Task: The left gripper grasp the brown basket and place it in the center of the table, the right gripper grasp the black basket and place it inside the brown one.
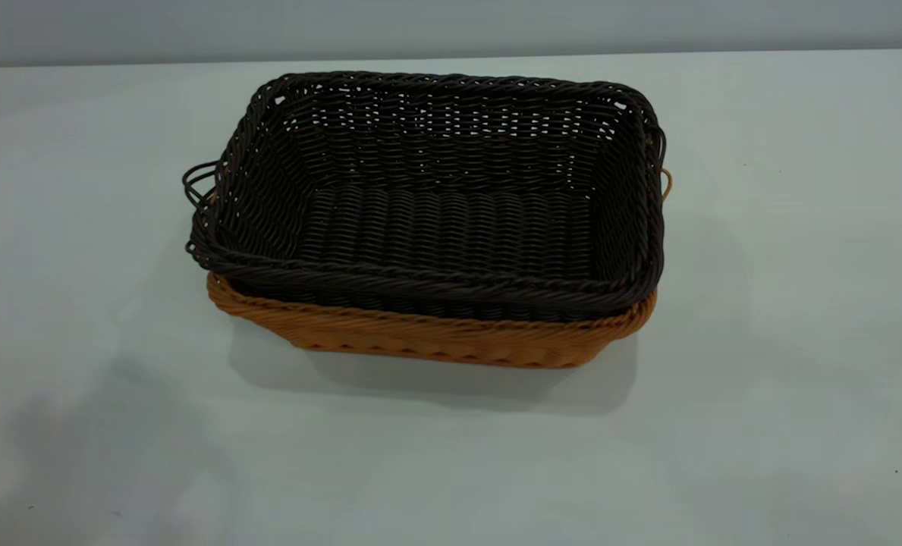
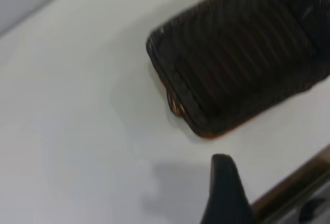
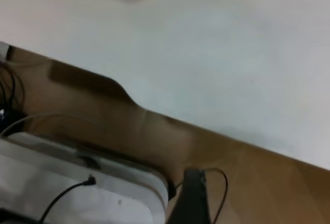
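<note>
On the table (image 1: 762,417) the black basket (image 1: 451,220) sits nested inside the brown basket (image 1: 428,337); for both grippers I cannot tell apart or together.

One matte black, tapered fingers (image 2: 225,190) tip shows on each wrist, (image 3: 192,195) included

Soft, even overhead light across the table (image 1: 762,227); diffuse shadow pooled just in front of the brown basket (image 1: 435,341). Exterior view sharp; both wrist views blurred, the black basket (image 2: 242,54) smeared.
</note>
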You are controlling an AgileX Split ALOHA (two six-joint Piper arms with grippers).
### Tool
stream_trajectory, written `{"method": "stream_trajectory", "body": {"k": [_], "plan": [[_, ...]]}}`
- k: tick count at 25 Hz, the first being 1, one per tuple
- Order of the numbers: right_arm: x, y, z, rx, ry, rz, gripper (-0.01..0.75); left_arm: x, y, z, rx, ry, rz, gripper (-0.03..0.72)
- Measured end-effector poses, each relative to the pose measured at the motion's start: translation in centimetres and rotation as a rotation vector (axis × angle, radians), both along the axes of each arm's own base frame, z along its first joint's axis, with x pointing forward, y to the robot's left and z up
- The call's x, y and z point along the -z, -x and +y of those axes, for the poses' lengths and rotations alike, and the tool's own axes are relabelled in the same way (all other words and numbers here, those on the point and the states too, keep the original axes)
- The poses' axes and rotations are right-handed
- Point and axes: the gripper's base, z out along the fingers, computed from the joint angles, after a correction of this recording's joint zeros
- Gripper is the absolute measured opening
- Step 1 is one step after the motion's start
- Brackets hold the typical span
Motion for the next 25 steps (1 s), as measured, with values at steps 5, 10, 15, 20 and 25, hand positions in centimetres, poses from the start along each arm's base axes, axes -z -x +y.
{"method": "stream_trajectory", "body": {"k": [5, 10, 15, 20, 25], "plan": [[-0.5, 1.4, -0.5, 0.007, -0.031, -0.131, 0.584, 3.9, 2.6, 1.4, -0.056, -0.015, 0.104, 0.436], [-0.6, 1.8, -0.6, 0.008, -0.037, -0.155, 0.584, 9.0, 6.0, 3.2, -0.110, -0.048, 0.222, 0.436], [-0.6, 1.8, -0.6, 0.008, -0.038, -0.156, 0.583, 13.8, 9.6, 5.0, -0.147, -0.070, 0.294, 0.436], [-0.6, 1.8, -0.6, 0.008, -0.040, -0.155, 0.561, 16.5, 12.4, 6.5, -0.145, -0.043, 0.246, 0.436], [-0.6, 1.8, -0.6, 0.008, -0.041, -0.155, 0.524, 17.0, 14.1, 7.4, -0.159, 0.046, 0.126, 0.436]]}}
